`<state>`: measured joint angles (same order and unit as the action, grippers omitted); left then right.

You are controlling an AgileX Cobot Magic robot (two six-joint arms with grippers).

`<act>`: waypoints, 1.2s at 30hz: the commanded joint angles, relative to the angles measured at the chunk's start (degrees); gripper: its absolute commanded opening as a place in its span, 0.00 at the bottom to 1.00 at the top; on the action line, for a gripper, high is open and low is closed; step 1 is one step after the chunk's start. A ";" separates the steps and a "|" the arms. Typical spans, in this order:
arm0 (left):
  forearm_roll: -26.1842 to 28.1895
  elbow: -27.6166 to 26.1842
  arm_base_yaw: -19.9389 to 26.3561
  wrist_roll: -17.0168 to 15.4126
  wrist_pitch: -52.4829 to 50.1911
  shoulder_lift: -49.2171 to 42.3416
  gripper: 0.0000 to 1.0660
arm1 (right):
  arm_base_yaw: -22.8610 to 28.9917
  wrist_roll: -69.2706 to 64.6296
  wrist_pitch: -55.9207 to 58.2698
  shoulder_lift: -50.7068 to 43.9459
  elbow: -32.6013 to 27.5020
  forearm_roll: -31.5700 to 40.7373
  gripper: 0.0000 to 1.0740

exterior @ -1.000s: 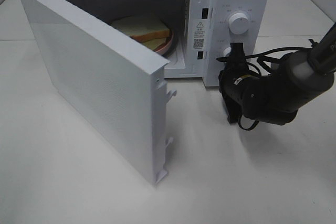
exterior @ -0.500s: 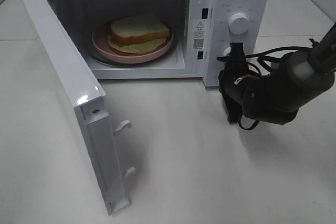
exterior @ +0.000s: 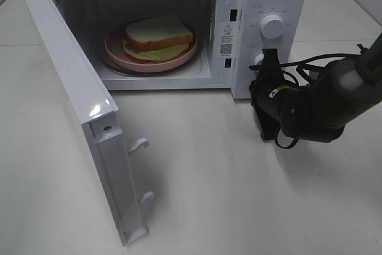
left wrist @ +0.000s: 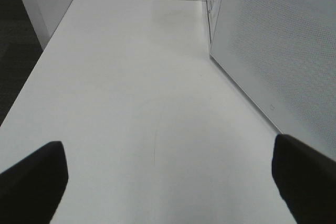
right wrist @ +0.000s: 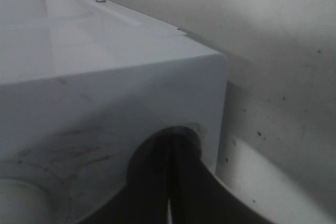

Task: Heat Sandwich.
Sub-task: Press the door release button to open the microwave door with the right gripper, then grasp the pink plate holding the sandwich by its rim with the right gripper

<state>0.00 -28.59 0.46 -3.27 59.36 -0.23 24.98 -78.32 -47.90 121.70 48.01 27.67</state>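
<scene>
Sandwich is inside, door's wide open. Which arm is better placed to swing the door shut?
Left, probably. The left gripper has open jaws, and its wrist view shows the door close by, outer face toward it. The right gripper is shut against the control panel, away from the door.

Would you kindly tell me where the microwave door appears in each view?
Exterior high: microwave door stands open, left of the sandwich.
Left wrist: the door shows its dotted face, above the white table.
Right wrist: not in it.
Shared landmark: the white table.
</scene>
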 commanded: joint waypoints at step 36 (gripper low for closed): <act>0.46 0.23 0.17 0.00 -0.46 -1.49 0.95 | -0.74 14.21 33.92 -32.89 -18.51 -11.34 0.02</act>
<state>0.00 -28.59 0.46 -3.21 59.36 -0.23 24.52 -66.98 -16.67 90.24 29.39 17.02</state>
